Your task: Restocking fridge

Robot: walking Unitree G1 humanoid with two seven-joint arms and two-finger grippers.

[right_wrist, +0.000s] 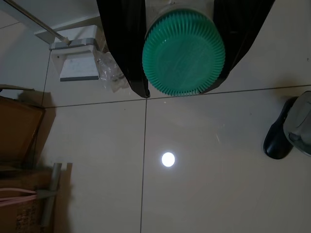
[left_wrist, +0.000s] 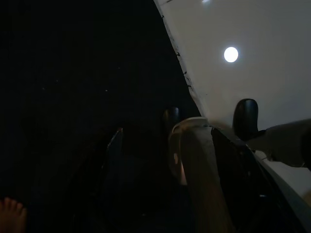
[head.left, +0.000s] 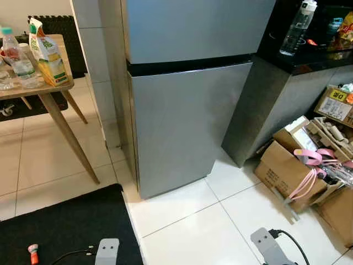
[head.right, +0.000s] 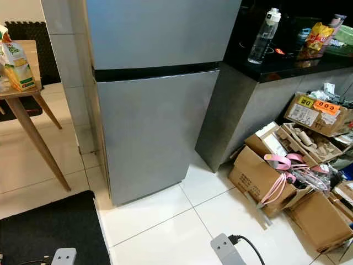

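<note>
A silver fridge (head.left: 187,110) stands straight ahead with its upper and lower doors both closed. My right gripper (right_wrist: 183,73) hangs low over the tiled floor, shut on a bottle with a ribbed green cap (right_wrist: 183,53), seen from above the cap. My right arm (head.left: 267,245) and left arm (head.left: 107,251) hang down at the bottom edge of the eye views. On a wooden table (head.left: 33,88) at the left stand a juice carton (head.left: 51,58) and a water bottle (head.left: 19,55). The left wrist view is very dark, with floor tile and my own gripper fingers.
A black counter (head.left: 309,61) right of the fridge carries a clear drinking bottle (head.left: 298,27) and snack bags. Open cardboard boxes (head.left: 287,171) with pink straps crowd the floor at the right. A black mat (head.left: 66,226) lies at the lower left. A person's toes (left_wrist: 9,213) are nearby.
</note>
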